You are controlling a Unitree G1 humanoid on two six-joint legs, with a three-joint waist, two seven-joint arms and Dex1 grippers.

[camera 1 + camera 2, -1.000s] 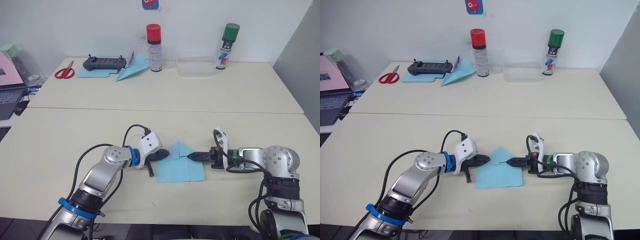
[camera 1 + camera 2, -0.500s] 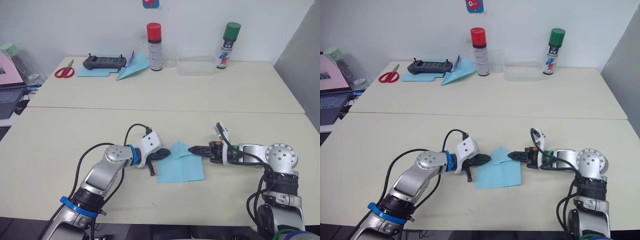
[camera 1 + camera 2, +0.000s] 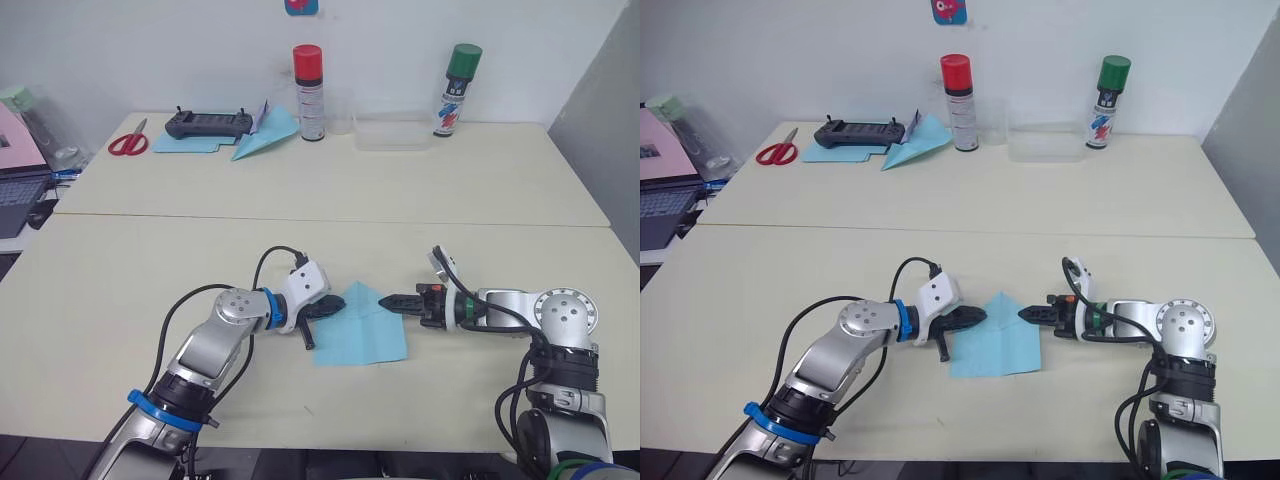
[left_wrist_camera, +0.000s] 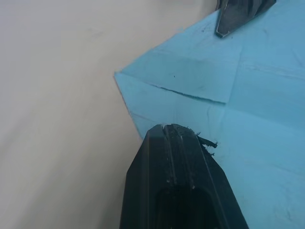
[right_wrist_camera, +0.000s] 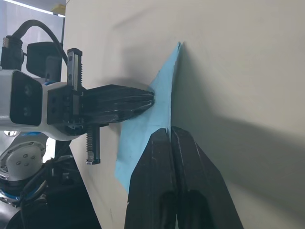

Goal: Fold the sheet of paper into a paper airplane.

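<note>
- Left gripper point(image 3: 330, 308), fingers pressed together, rests on the sheet of paper point(image 3: 362, 335).
- Right gripper point(image 3: 388, 300), likewise closed, touches its right folded edge.
- Paper lies on the near table point(image 3: 120, 290).

Left hand point(image 3: 335, 307) fingertips cover the paper point(image 3: 365, 335) edge under them; can't tell if pinching or pressing. Right hand point(image 3: 1025, 314) tip at paper's edge, contact unclear. Paper cut off by frame in left wrist view. Laptop point(image 3: 15, 190), far beyond left hand, cropped.
</note>
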